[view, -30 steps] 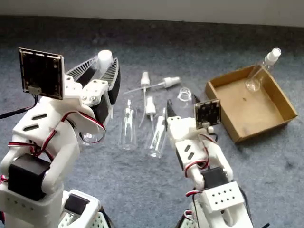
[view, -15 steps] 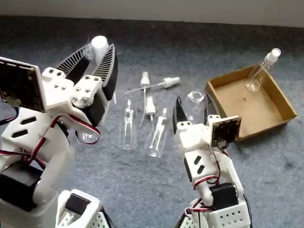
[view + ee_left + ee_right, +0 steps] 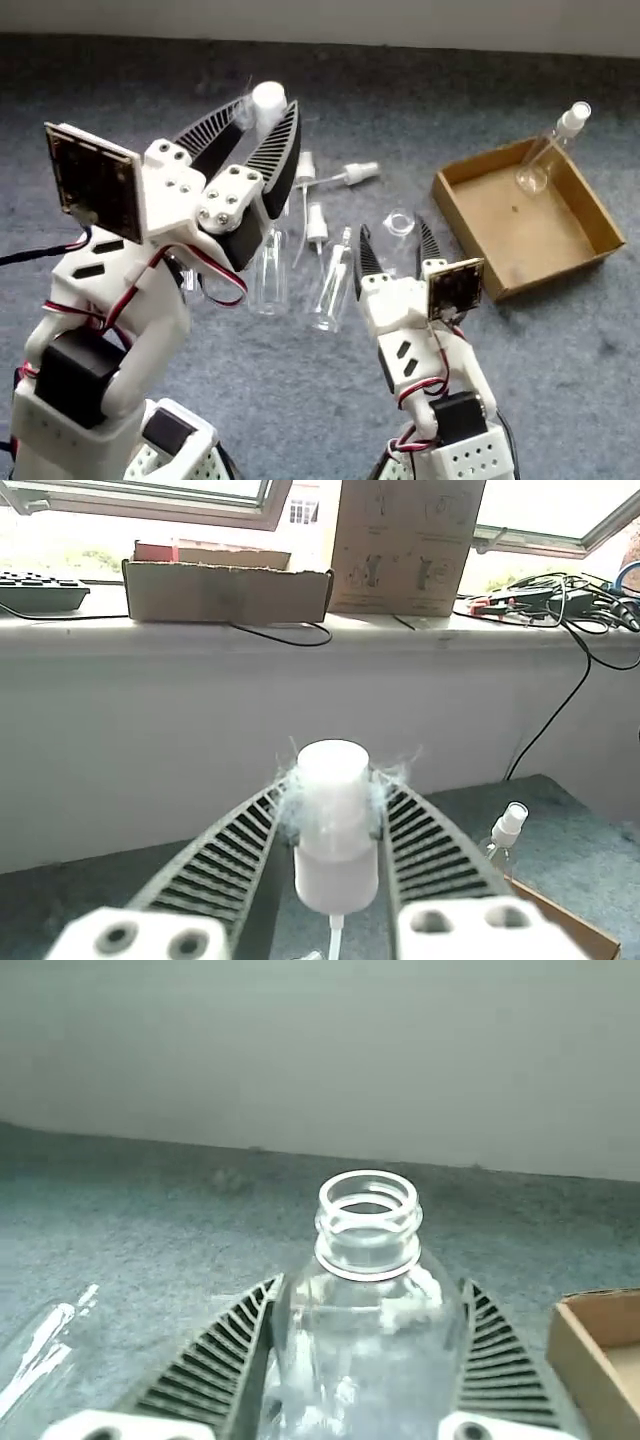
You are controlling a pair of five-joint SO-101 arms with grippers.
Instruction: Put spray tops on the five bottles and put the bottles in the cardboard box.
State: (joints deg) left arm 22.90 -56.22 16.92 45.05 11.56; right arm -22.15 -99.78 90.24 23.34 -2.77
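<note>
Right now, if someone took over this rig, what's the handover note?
Left end effector: shut on a spray top, raised above the carpet.
Right end effector: shut on an open bottle, upright, no top on it.
Done: one capped bottle leaning in the cardboard box.
On the carpet: three bare bottles lying down, three loose spray tops beside them.
Left: cap the held bottle, box it, then the others.
</note>
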